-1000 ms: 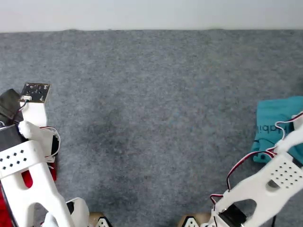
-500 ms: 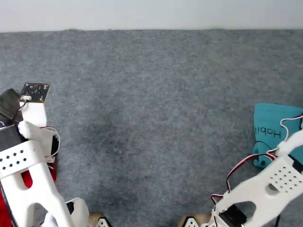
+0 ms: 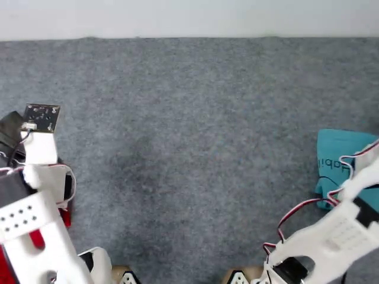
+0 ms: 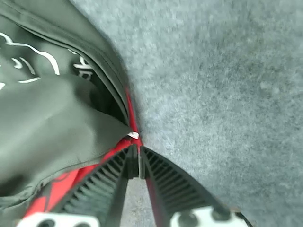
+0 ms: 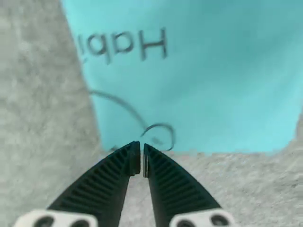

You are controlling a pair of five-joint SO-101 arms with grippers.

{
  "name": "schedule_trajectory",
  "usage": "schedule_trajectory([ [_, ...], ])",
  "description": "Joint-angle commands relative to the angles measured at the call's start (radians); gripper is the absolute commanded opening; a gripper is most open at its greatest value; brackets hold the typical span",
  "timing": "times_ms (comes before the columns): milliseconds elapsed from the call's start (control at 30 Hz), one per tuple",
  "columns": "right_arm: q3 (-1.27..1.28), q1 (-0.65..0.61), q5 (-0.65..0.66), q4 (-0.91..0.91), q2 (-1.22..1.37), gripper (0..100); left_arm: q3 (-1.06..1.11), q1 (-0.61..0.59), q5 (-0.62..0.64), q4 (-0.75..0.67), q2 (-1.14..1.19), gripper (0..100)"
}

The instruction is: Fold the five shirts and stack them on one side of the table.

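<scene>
A folded teal shirt [image 3: 342, 158] lies flat at the table's right edge, with dark print on it [image 5: 189, 85]. My right gripper [image 5: 141, 158] is shut, its tips at the shirt's near edge, and I see no cloth between them. At the table's left edge a red shirt [image 3: 64, 216] lies under my left arm [image 3: 35, 219]. In the left wrist view a dark olive shirt [image 4: 47, 104] with white print lies over the red shirt [image 4: 130, 116]. My left gripper [image 4: 140, 158] is shut on the red shirt's edge, by a small white tag [image 4: 134, 135].
Grey carpet-like cloth [image 3: 189, 130] covers the table, and its broad middle is bare. A white wall runs along the far edge. Both arm bases stand at the near edge, with red and white wires looping off the right arm [image 3: 302, 207].
The teal shirt went from rumpled to lying flat and square. The right arm shifted slightly toward the near edge. The left arm rose a little.
</scene>
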Motion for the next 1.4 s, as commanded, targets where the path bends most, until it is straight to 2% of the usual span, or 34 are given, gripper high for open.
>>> schedule_trajectory([
  [0,0.123,-0.053,-0.008,0.042,-0.194,0.9,-0.004,-0.002,-0.005,0.015,-0.078,1],
  [233,0.448,-0.206,-0.012,0.041,-0.572,0.9,0.005,-0.002,-0.005,0.023,-0.103,1],
  [400,0.661,-0.346,-0.147,0.038,-0.809,0.9,0.064,-0.002,-0.008,0.021,-0.094,2],
  [533,0.783,-0.412,-0.221,0.038,-0.961,0.9,0.096,-0.006,-0.071,0.021,-0.097,2],
  [800,0.916,-0.421,-0.245,0.039,-1.130,1.0,0.099,-0.009,-0.170,0.021,-0.092,3],
  [967,0.959,-0.421,-0.245,0.041,-1.178,1.0,0.099,-0.114,-0.261,0.015,-0.091,16],
  [1100,0.962,-0.421,-0.245,0.041,-1.193,1.0,0.125,-0.247,-0.391,-0.068,-0.089,23],
  [1233,0.964,-0.421,-0.247,0.041,-1.190,1.0,0.203,-0.344,-0.511,-0.222,-0.089,23],
  [1367,0.964,-0.421,-0.247,0.041,-1.185,1.0,0.274,-0.387,-0.600,-0.351,-0.089,23],
])
